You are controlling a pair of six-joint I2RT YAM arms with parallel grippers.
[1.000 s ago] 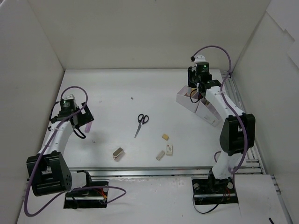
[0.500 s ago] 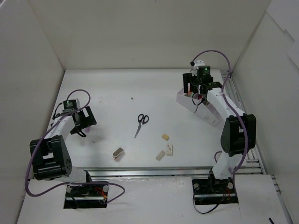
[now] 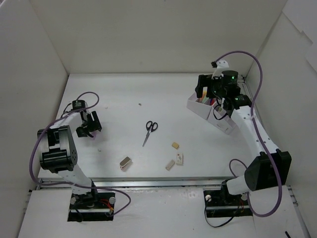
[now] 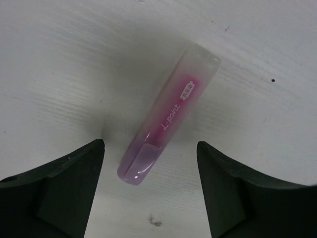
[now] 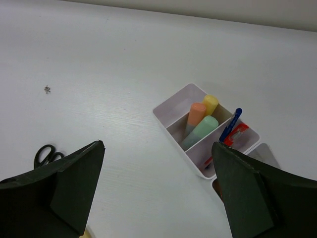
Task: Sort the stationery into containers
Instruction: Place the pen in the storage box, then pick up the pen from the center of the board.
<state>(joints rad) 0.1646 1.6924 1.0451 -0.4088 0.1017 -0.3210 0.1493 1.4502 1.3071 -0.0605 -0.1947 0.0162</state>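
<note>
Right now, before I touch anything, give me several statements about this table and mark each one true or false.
1. The pink translucent marker lies on the table between the left arm's fingers, untouched. True.
2. The black-handled scissors sit in the white divided plastic tray. False: they lie out on the table.
3. The orange marker, yellow marker and pale-green marker are already in the tray. True.
4. The right arm's fingers grip the blue pen. False: they are open and empty; the pen stands in the tray.
</note>
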